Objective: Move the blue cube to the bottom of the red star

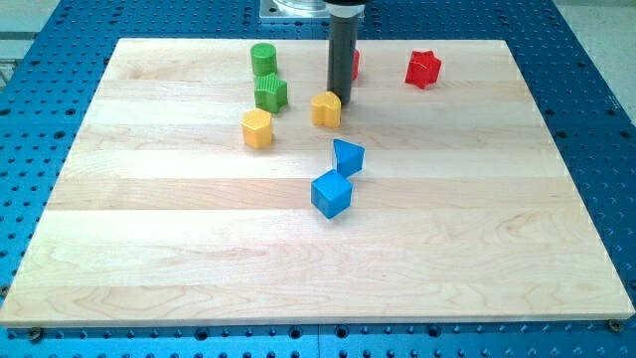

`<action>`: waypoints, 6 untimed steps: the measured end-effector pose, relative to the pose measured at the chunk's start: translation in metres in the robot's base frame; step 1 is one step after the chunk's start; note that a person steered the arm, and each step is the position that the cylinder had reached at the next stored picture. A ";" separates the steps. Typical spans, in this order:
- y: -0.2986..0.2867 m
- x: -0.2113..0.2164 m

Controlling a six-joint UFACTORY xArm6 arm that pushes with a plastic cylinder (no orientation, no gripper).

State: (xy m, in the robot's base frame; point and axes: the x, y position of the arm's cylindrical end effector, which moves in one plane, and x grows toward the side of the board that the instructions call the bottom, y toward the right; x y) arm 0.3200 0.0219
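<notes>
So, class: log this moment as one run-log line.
tip beside yellow block | blue cube untouched, mid-board | red star top right

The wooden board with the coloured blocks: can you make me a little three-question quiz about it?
1. True or false: my tip touches the blue cube.
2. How many yellow blocks lie on the wooden board?
3. The red star-shaped block lies toward the view's: A) top right B) bottom left C) bottom right.

Key: 1 false, it stands by a yellow block; 2 two, the other lies to its left; 3 A.
</notes>
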 end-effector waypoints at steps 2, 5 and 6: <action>0.006 0.034; 0.092 0.060; 0.075 0.174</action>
State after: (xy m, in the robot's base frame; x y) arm 0.4944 0.0972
